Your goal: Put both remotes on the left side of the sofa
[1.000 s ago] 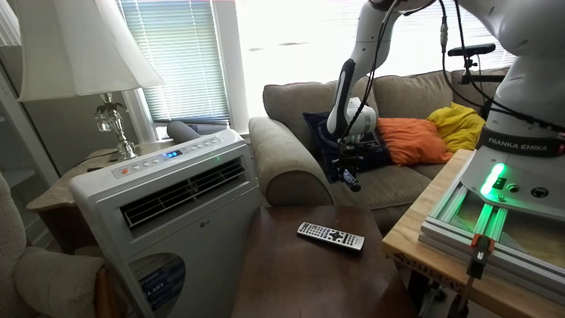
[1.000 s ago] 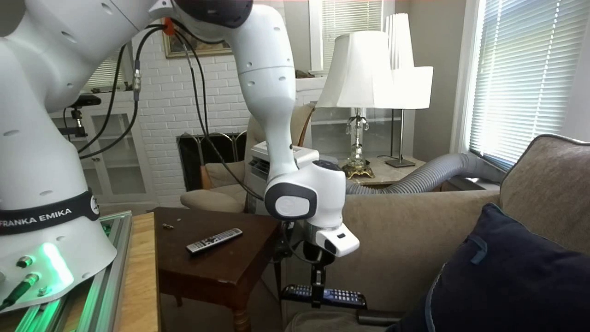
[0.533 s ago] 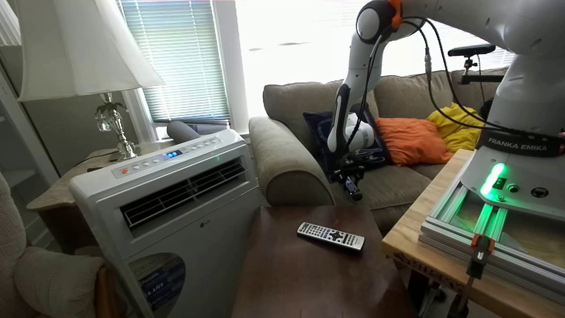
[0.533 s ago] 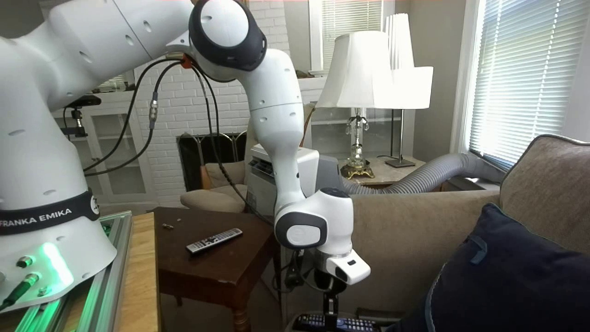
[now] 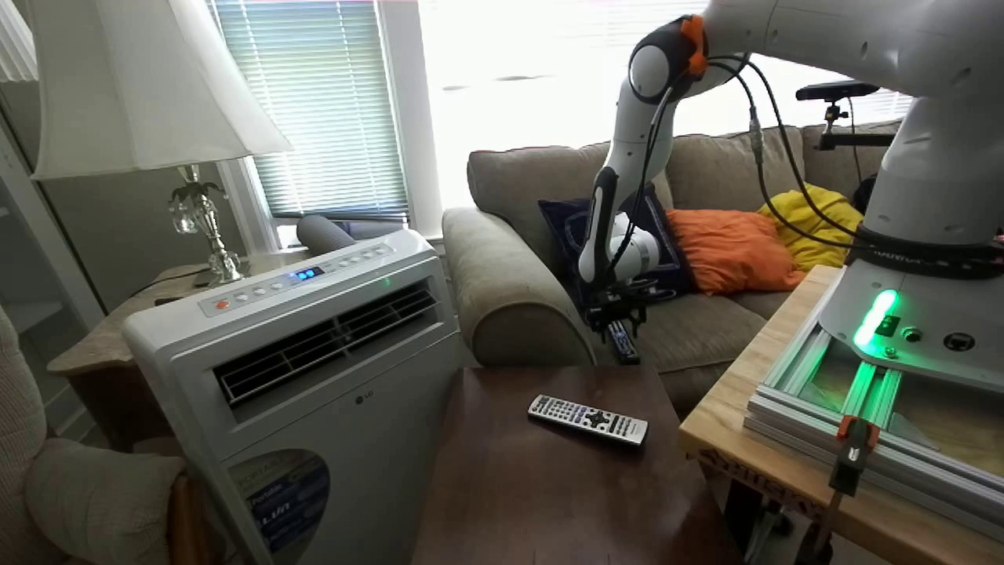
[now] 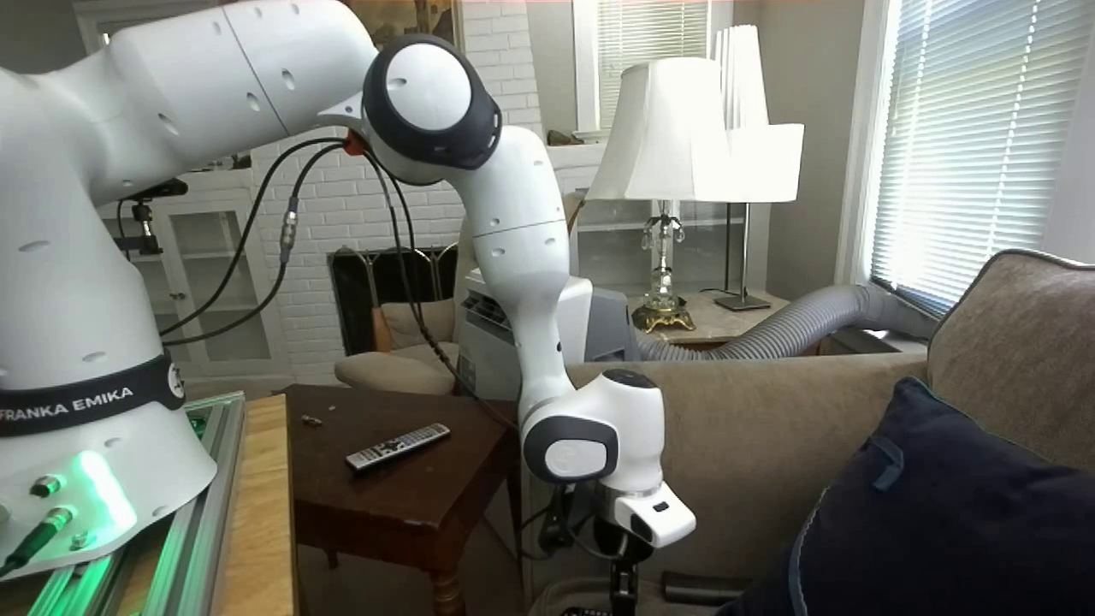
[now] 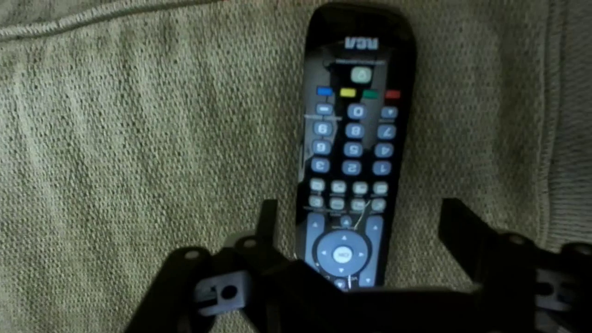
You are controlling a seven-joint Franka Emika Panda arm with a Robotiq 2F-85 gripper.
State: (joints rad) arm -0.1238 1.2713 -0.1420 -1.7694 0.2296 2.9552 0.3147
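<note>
The gripper (image 7: 360,206) is hanging low over the seat of the sofa (image 5: 690,337), on the inner side of its padded armrest (image 5: 510,290), its jaws standing wide apart and holding nothing; its fingers (image 7: 267,222) are straddling the black remote (image 7: 355,152), fabric showing on both flanks, the gap looking narrower on one side. That remote is lying face up on the seat, just inside the padded armrest near its front end, its long axis running roughly along the armrest. I am judging it to be sitting where the task is wanting it, so rising straight clear is looking like the sensible start; drifting sideways at this height would be risking a nudge. Farther out, the silver remote (image 5: 588,419) is resting face up on the worktop (image 5: 518,502), which is standing just off the padded armrest's front end and is looking higher than the seat. The coming move is likely turning on this: the silver remote is lying out past the front of the padded armrest, its long axis running more across the armrest's line than along it, so the gripper is probably needing a wrist turn before grasping there. The navy cushion (image 6: 941,513) is leaning farther back along the padded armrest, on its inner side.
</note>
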